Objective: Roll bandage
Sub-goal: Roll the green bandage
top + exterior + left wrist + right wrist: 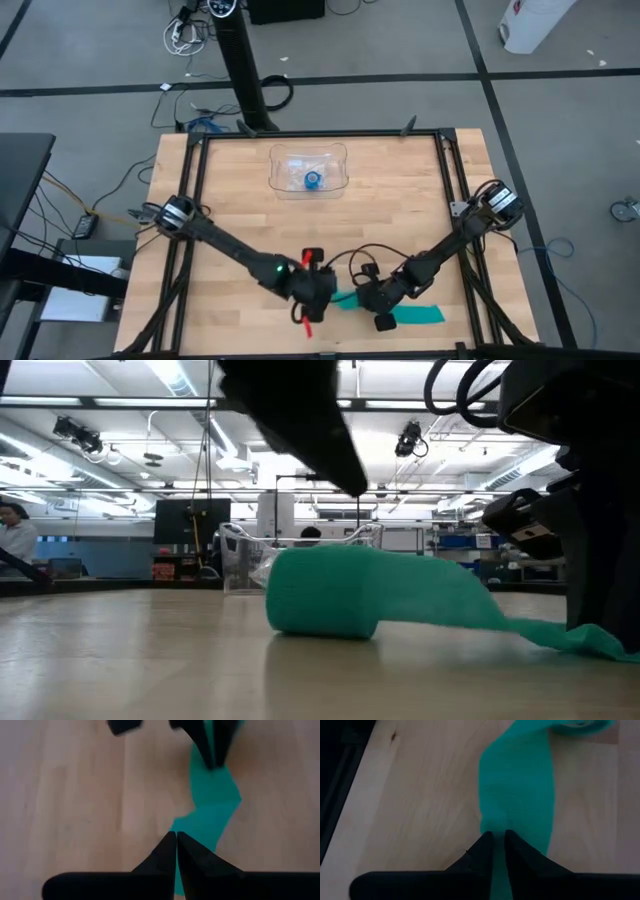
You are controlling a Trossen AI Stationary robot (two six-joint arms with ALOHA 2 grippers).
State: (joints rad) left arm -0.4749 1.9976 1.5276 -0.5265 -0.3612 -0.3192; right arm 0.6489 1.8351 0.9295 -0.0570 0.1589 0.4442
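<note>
The bandage (325, 595) sat near the front edge of the worktop (240, 190), partly rolled: the low view showed a stubby teal cylinder lying on its side with a loose tail running off it and flattening out along the wood. From above, that tail (415, 315) trailed away on the right arm's side, with the rolled end (345, 299) tucked between the two arms. The left gripper (176, 840) was right at the rolled end, its fingers pinched nearly together with only a sliver of gap, tips raised above the green fabric, not touching it. The right gripper (498, 837) was down on the strip too, fingers also close together with green showing in the narrow gap, so my guess was it was pinning or lightly nipping the tail to keep it taut and straight for the other side to do the turning. That split made sense, since soft fabric bunches up if nobody holds the free end. Looked maybe partway through, with a fair bit of tail left to wind. Further back on the worktop was a clear plastic tray (340, 178) holding a small blue roll (312, 180), well apart from all this.
</note>
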